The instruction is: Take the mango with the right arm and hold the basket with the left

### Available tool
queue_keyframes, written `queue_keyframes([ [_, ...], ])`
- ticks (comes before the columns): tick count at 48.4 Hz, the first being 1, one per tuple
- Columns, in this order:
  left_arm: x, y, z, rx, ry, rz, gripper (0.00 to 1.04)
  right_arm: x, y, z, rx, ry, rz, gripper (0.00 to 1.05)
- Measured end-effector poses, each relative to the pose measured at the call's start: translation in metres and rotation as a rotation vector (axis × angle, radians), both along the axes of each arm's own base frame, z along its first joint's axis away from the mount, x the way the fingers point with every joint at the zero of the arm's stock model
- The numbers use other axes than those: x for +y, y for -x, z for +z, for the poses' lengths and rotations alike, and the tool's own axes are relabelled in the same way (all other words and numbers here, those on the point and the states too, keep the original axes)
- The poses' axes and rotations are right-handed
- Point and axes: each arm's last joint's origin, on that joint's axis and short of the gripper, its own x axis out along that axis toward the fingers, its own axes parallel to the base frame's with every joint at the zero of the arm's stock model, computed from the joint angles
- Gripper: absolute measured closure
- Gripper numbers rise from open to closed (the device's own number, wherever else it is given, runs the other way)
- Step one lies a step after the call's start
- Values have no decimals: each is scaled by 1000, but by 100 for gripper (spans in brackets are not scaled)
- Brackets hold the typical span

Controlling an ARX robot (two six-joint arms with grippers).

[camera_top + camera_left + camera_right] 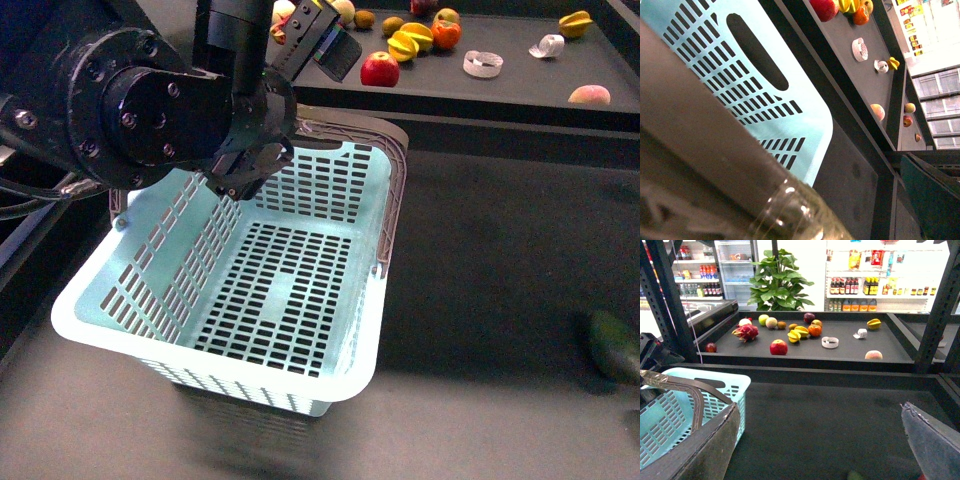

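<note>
I judge neither half finished: my left jaws sit at the basket (170, 260) rim, upper left, grip impossible to tell, my right jaws gape empty, and the mango (418, 35) lies at the right edge on the dark table.

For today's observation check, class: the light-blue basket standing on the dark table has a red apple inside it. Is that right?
Not quite. The basket does stand on the dark table, but it is empty. The red apple lies on the raised shelf behind it, as the front view shows.
</note>
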Motion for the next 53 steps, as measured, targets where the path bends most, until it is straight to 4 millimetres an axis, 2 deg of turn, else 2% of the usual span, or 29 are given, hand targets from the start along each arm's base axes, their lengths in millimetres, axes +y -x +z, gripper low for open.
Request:
queue_keyframes([
  [4, -2, -5, -1, -3, -1, -1, 10, 0, 0, 0, 0, 0, 0, 8],
  [14, -7, -17, -11, 24, -46, 17, 47, 0, 0, 0, 0, 0, 0, 8],
  [19, -9, -20, -10, 38, -12, 35, 61, 0, 0, 0, 0, 0, 0, 8],
  [25, -12, -19, -6, 53, 20, 43, 76, 0, 0, 0, 0, 0, 0, 8],
  [30, -14, -9, -2, 53, 14, 23, 87, 0, 0, 0, 0, 0, 0, 8],
  [34, -11, 2, -1, 48, -59, -18, 88, 0, 0, 0, 0, 0, 0, 8],
  [39, -6, 17, 6, 32, -55, -62, 88, 0, 0, 0, 0, 0, 0, 8],
  [44, 0, 37, 19, -7, -65, -151, 88, 0, 0, 0, 0, 0, 0, 8],
  [49, 10, 67, 41, -113, -99, -290, 88, 0, 0, 0, 0, 0, 0, 8],
  [53, 18, 85, 50, -181, -143, -381, 88, 0, 0, 0, 0, 0, 0, 8],
])
